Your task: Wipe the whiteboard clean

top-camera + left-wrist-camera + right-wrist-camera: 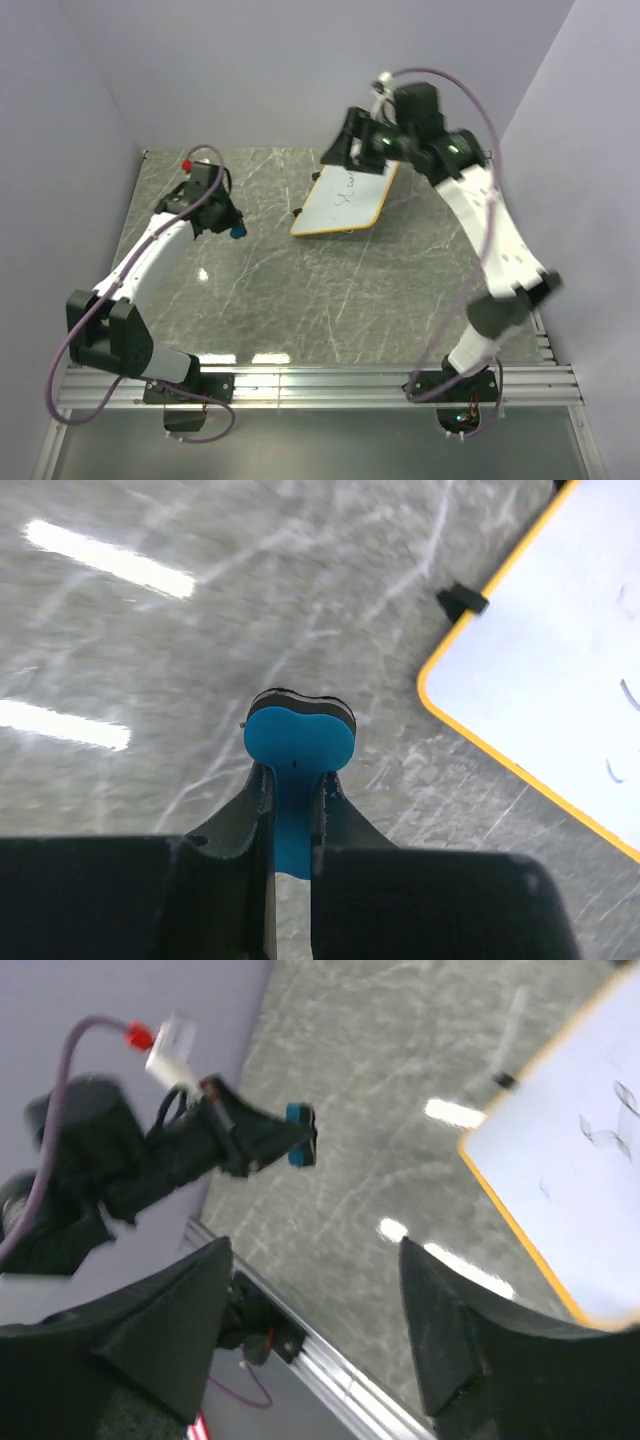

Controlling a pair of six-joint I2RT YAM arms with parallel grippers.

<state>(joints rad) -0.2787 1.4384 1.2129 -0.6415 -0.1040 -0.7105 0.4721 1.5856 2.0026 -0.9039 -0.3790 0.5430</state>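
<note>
Grey marbled surface is carrying the whiteboard near its far edge. Left tool is clamping a blue eraser left of it; right tool is hovering, spread wide, over its far end.

White arms, black joints, purple cables

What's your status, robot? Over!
Left gripper shut on blue eraser. Right gripper open, empty, near whiteboard. Whiteboard scribbled, not yet wiped. Nothing between eraser and board.

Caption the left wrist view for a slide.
Left pincer shut on blue bow-tie eraser block beside orange-rimmed whiteboard.
</note>
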